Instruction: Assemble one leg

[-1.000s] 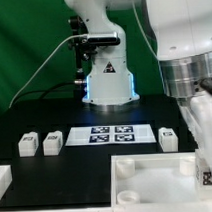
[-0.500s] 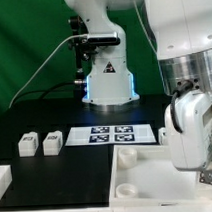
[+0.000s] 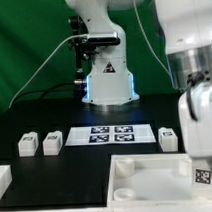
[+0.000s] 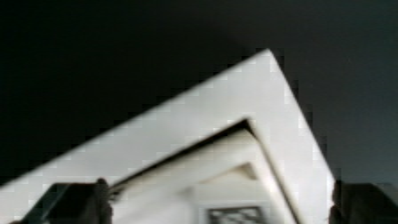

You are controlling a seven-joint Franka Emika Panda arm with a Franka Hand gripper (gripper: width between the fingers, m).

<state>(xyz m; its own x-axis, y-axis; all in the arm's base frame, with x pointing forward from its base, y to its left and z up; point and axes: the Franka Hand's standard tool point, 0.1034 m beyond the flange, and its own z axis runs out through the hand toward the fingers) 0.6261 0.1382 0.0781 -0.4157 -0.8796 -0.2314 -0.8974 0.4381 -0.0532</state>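
Note:
The large white panel [image 3: 147, 179] lies at the front of the exterior view. One leg [image 3: 200, 174], with its marker tag facing out, stands at the panel's near corner on the exterior view's right. My gripper [image 3: 200, 158] hangs just above it. In the wrist view the two dark fingers [image 4: 75, 203] stand wide apart on either side of the panel's corner [image 4: 214, 115]. The tagged leg [image 4: 233, 213] sits between them, touched by neither. Three more legs lie on the black table: two at the left [image 3: 28, 144] [image 3: 53, 143] and one at the right [image 3: 168, 139].
The marker board [image 3: 110, 134] lies flat behind the panel, in front of the robot's base [image 3: 106, 89]. A white part [image 3: 2, 180] shows at the exterior view's left edge. A green backdrop stands behind.
The hand swung toward the exterior view's left, then back right. The tagged leg at the panel's corner has barely shifted. The other legs have not moved.

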